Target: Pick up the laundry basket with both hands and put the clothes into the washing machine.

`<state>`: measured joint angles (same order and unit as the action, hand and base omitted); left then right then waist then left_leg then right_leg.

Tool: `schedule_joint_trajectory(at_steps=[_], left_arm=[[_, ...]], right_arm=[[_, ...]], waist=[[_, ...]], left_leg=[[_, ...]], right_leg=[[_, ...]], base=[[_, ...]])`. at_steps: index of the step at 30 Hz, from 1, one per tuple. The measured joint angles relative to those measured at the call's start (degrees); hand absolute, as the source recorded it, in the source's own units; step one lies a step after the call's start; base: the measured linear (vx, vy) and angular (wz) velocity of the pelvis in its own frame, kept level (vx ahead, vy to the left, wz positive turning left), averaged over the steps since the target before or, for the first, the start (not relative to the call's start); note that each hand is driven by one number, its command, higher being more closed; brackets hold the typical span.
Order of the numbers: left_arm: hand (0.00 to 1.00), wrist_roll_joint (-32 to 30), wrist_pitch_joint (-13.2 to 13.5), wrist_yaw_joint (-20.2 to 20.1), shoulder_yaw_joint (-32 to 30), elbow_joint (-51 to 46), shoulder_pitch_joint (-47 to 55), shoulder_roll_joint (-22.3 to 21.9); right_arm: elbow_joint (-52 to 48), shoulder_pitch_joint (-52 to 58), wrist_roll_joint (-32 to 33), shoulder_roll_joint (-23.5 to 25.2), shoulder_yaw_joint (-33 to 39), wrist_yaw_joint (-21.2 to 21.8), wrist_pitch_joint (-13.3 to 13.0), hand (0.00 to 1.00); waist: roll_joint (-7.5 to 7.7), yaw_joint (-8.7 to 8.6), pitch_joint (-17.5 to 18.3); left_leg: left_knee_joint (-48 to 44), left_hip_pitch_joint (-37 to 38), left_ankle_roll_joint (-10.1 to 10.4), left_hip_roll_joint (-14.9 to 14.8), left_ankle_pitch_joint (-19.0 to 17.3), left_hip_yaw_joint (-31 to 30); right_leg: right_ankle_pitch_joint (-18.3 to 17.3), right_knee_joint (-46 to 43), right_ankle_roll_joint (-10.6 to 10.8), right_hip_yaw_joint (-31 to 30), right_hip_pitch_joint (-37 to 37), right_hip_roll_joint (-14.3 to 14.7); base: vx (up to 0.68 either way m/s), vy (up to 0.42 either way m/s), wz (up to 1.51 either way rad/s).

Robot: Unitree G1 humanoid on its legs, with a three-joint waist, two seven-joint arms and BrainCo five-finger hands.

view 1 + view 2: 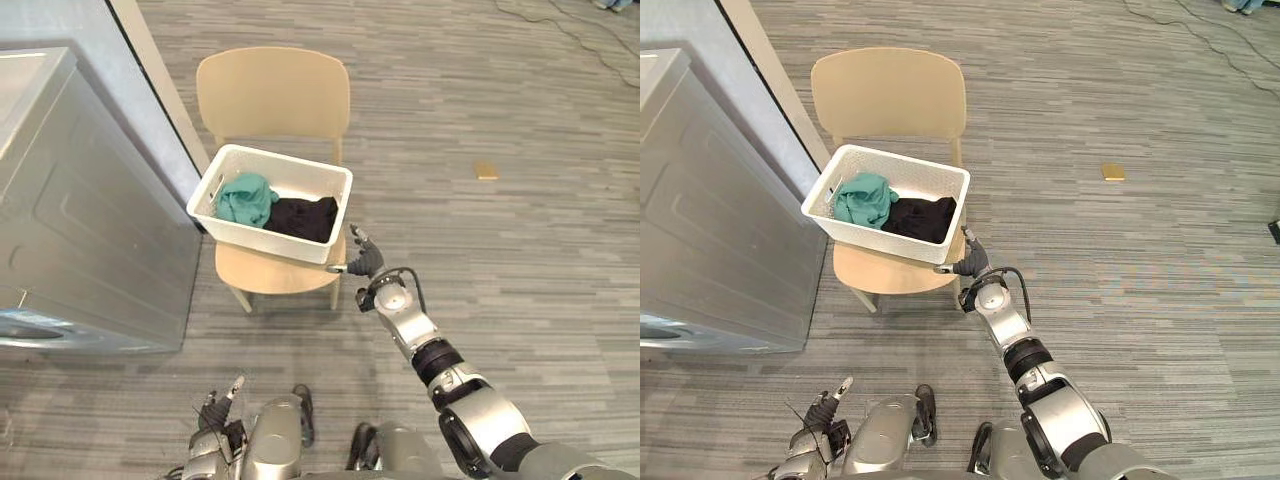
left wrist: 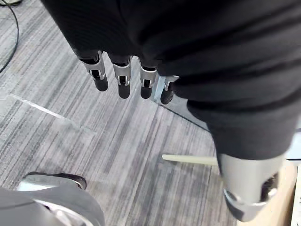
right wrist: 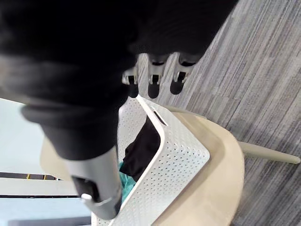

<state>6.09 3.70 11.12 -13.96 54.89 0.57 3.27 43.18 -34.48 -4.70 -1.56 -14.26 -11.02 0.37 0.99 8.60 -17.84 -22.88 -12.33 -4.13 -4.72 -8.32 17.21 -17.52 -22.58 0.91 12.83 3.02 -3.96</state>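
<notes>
The washing machine (image 1: 80,230) stands well left of my right robot hand (image 1: 364,260). The chair (image 1: 272,95) carries the laundry basket (image 1: 265,235), clothes (image 1: 245,198) inside, just beside that hand's loosely spread fingers. My left robot hand (image 1: 215,410) hangs low, fingers straight.

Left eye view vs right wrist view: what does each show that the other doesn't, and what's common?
Left eye view adds: the grey washing machine on the robot's left, the pale wooden chair's backrest, a small tan object on the grey striped floor, and the left hand hanging low. Right wrist view adds: fine holes in the white plastic laundry basket's wall and a slot handle in its end. Both: the basket on the chair seat, a teal garment and a black garment inside, and the right hand open by its near corner, holding nothing.
</notes>
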Motion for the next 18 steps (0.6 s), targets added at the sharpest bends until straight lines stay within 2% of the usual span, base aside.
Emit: schedule_joint_trajectory(at_steps=[2,3,6,7,8,10,13,14,16,17,18], left_arm=[[0.0,0.09,-0.01,-0.01,-0.13,-0.47,1.07,-0.37],[0.0,0.57,-0.01,-0.08,-0.2,-0.49,1.87,-0.55],[0.0,1.07,0.02,-0.13,-0.44,-0.5,2.83,-1.21],[0.0,1.07,0.05,-0.13,-1.09,-0.48,3.46,-1.47],[0.0,1.07,-0.05,-0.11,-1.96,-0.24,3.6,-1.7],[0.0,1.04,-0.12,-0.12,-2.45,-0.22,3.69,-1.7],[0.0,1.05,-0.14,0.13,-3.32,-0.17,4.51,-1.88],[0.0,1.06,-0.21,0.18,-4.26,-0.02,4.69,-2.1],[0.0,1.06,-0.59,0.28,-4.4,0.34,4.78,-2.11],[0.0,1.05,-0.65,0.41,-4.43,0.48,4.81,-2.11],[0.0,1.02,-0.66,0.51,-4.45,0.98,4.74,-2.09]], right_arm=[[0.97,-0.05,0.76,-0.15,0.19,-0.11,-0.01,0.0],[1.01,-0.88,1.36,-0.21,0.29,-0.28,-0.04,0.0],[1.18,-1.42,1.94,-0.24,0.2,-0.29,-0.16,0.0],[1.17,-1.38,2.04,-0.04,0.16,-0.23,-0.17,0.0],[1.02,-1.33,2.41,-0.25,0.26,-0.22,-0.22,0.0],[0.92,-1.3,2.41,-0.83,0.35,-0.32,-0.35,0.0],[0.8,-1.01,2.43,-1.13,0.32,-0.61,-0.39,0.0],[-0.01,-0.85,2.43,-1.14,0.42,-0.58,-0.41,0.0],[-2.48,0.37,2.45,-1.26,1.42,-0.57,-0.48,0.0],[-4.39,1.18,2.48,-1.3,2.55,-0.6,-0.55,0.0],[-4.98,1.21,2.52,-1.47,3.79,-0.74,-0.75,0.0]], waist=[[-0.65,0.48,0.76],[-1.53,0.75,0.85],[-2.37,1.47,1.0],[-2.62,1.43,1.15],[-2.81,0.89,1.4],[-2.87,0.23,1.5],[-2.91,-0.99,1.64],[-2.92,-1.54,1.65],[-3.02,-1.6,1.75],[-3.04,-1.58,1.78],[-3.12,-1.55,1.83]], left_leg=[[3.1,0.25,0.75,-0.4,2.97,-0.64],[5.21,0.25,1.54,-0.97,5.08,-1.51],[6.81,0.62,3.01,-1.5,7.04,-1.84],[6.95,0.37,4.07,-1.67,7.85,-2.53],[6.3,-0.51,4.12,-2.02,7.71,-2.62],[1.33,-2.16,2.41,-3.62,6.38,-2.34],[-1.75,-1.29,3.25,-6.79,5.04,-3.24],[0.13,-0.66,3.44,-7.65,5.07,-3.49],[3.72,0.32,3.72,-8.59,5.24,-3.73],[6.54,0.82,5.13,-8.94,5.19,-3.49],[8.76,1.47,8.11,-8.66,4.5,-2.66]], right_leg=[[3.27,4.91,-0.82,0.49,-0.97,1.59],[5.78,8.18,-1.68,1.01,-1.63,2.98],[7.45,9.15,-2.68,1.0,-1.7,3.89],[7.88,9.11,-3.35,1.82,-1.65,3.96],[8.3,9.7,-3.96,3.73,-1.6,3.54],[8.67,9.81,-4.55,6.0,-1.18,2.71],[9.61,10.94,-3.38,9.04,-0.93,0.59],[10.25,11.82,-2.54,10.41,-0.8,-0.18],[10.85,12.34,-1.59,12.26,-0.8,-1.01],[11.24,12.3,-0.77,13.86,-0.82,-1.75],[11.58,11.97,0.45,14.98,-0.83,-2.42]], base=[[-0.11,-0.084,0.1],[-0.11,-0.089,0.05],[-0.13,-0.091,-0.04],[-0.15,-0.079,0.26],[-0.15,-0.062,0.39],[-0.14,-0.009,0.62],[-0.1,0.084,0.72],[-0.03,0.15,0.74],[-0.01,0.209,0.66],[0.04,0.348,0.7],[0.06,0.376,0.62]])
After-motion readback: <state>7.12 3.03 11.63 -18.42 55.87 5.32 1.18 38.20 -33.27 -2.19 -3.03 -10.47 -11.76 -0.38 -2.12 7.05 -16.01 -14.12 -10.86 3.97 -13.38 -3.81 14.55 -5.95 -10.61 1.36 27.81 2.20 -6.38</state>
